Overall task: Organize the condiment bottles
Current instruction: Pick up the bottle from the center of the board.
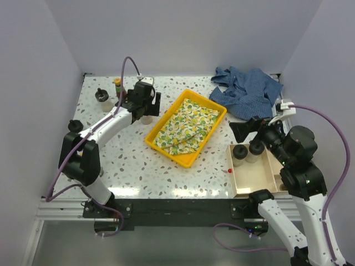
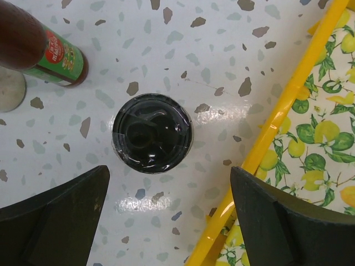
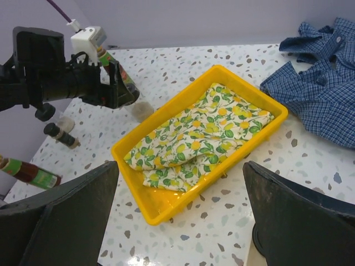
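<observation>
Over black-lidded jar (image 2: pixel 152 131), left tool (image 2: pixel 169 180) wide open

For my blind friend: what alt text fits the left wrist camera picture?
A black-lidded jar, seen from above, stands on the speckled table just ahead of the open fingers of the left gripper. A green-and-red-labelled brown bottle sits upper left; a yellow tray with lemon-print cloth lies right.
</observation>
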Available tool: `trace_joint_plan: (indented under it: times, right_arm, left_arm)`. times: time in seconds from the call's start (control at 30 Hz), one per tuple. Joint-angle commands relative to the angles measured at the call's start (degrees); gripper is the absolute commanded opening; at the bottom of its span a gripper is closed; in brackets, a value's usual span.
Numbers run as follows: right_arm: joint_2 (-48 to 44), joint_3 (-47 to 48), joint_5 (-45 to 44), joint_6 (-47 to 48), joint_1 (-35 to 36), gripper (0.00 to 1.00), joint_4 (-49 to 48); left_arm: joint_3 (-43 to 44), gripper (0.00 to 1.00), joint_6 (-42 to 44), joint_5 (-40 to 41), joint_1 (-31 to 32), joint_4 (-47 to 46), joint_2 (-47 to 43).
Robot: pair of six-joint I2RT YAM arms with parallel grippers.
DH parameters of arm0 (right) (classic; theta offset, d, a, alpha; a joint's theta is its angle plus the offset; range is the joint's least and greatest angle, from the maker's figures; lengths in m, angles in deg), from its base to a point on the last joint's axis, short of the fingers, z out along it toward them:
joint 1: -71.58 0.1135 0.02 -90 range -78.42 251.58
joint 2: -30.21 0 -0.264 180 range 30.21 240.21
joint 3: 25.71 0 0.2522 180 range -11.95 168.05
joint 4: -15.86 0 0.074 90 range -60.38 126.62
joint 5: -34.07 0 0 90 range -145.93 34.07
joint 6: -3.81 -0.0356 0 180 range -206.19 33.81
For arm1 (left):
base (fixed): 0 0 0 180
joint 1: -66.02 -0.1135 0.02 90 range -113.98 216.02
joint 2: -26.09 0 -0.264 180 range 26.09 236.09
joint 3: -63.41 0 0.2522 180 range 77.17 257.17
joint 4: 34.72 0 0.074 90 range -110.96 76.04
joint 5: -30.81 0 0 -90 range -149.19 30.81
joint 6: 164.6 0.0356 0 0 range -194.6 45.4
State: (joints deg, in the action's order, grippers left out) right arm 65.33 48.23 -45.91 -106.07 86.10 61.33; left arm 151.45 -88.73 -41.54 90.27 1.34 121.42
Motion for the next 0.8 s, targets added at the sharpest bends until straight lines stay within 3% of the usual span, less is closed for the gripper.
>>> trace_joint_plan:
  times: [0.0,0.3,0.63,0.7,0.77]
  right_arm:
    - [-0.2,-0.2,0.3,1.5,0.2,0.99,1.8]
    - [-2.2,0.1,-1.3,1.7,0.2,0.99,3.2]
    - [-3.4,2.0,-2.6,2.2,0.2,0.99,4.6]
    - [-3.6,2.0,-2.6,2.3,0.1,0.99,4.5]
    - [-3.8,2.0,-2.8,2.4,0.1,0.99,4.6]
  left_arm:
    - [2.5,0.96,-0.1,1.2,-0.9,-1.2,1.2]
    - [3.1,0.9,2.0,-2.0,-4.0,-3.2,5.9]
    - [2.4,0.67,5.6,-4.2,-4.0,-5.5,7.0]
    - [2.3,0.66,6.1,-3.9,-4.1,-6.4,6.8]
    - [2.6,0.74,6.8,-3.6,-4.1,-6.2,7.1]
